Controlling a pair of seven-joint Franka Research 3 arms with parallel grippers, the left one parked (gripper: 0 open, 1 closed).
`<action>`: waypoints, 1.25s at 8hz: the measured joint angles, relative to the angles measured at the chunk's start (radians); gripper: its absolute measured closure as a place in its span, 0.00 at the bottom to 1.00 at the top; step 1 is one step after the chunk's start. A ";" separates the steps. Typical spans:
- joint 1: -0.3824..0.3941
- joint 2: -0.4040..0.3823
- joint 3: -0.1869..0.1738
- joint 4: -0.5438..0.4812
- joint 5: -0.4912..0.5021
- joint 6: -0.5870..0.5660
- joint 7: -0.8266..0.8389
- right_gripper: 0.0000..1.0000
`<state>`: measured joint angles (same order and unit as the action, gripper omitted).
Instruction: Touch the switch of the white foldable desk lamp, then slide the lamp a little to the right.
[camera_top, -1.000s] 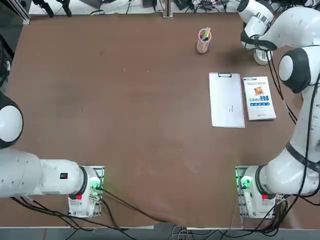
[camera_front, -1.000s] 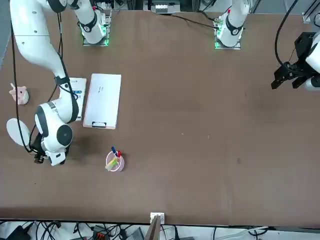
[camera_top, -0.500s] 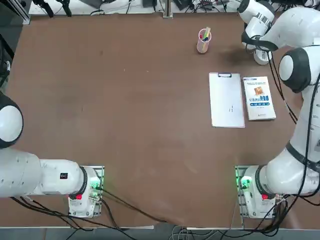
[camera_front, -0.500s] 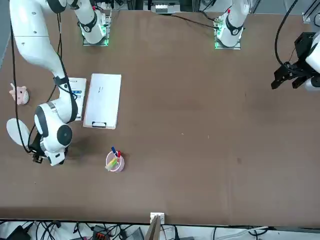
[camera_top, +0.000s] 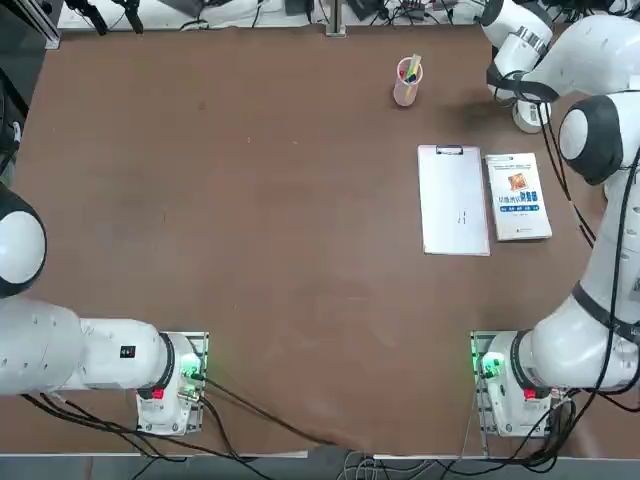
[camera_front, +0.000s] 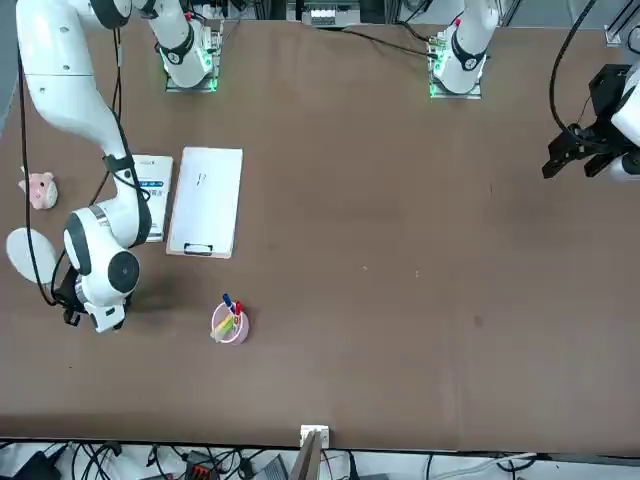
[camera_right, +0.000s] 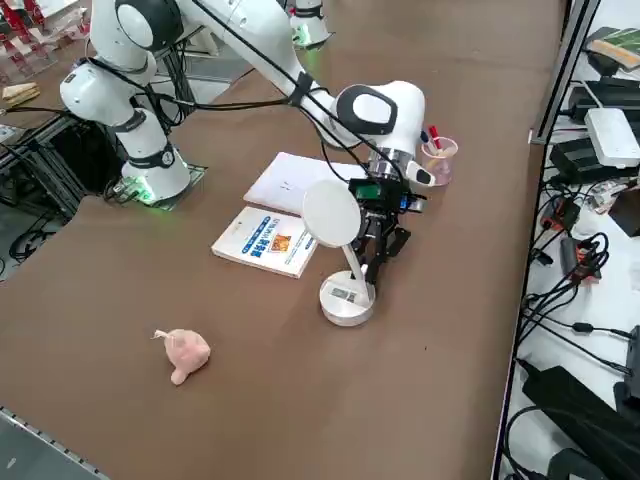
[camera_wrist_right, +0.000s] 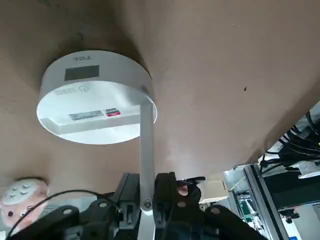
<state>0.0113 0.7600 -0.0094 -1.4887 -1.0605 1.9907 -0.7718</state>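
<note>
**Slide stage: lamp arm gripped, sideways move due**

Obs. 1: The right hand (camera_wrist_right: 146, 182) is closed, its two fingers pinching the slim white arm (camera_wrist_right: 147, 145) of the white foldable desk lamp (camera_right: 346, 308) near a small pivot.

Obs. 2: Lamp stands upright on the brown worktop (camera_right: 300, 420), beyond the white book with blue lettering (camera_right: 265, 240) as seen from the robot's base, on the right half of the surface. Its round disc base (camera_wrist_right: 122, 75) is down; the flat oval head (camera_right: 331, 212) is raised above it.

Obs. 3: Pink round toy (camera_right: 187, 352) lies to the lamp's right and nearer the robot. Pink cup with pens (camera_top: 406, 90) stands apart on the lamp's left.

Step in hand: judged to be the start of the slide. Whether the switch has been touched cannot be settled from these views; a grip on the arm suggests that part is done.

Next move: draw the lamp a short way to the robot's right, low and level, keeping the base flat, then let go.

Risks: pulling at the thin arm rather than the base could tip the lamp or fold it at the pivot. Drifting toward the robot during the slide would bring the base closer to the toy.
</note>
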 joint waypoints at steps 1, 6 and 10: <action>0.000 0.000 0.000 0.006 0.003 0.000 -0.004 0.83; -0.044 -0.003 -0.004 0.112 0.203 -0.231 -0.058 0.83; -0.108 -0.003 -0.005 0.145 0.314 -0.324 -0.042 0.83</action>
<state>-0.0963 0.7565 -0.0148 -1.3439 -0.7469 1.6662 -0.8141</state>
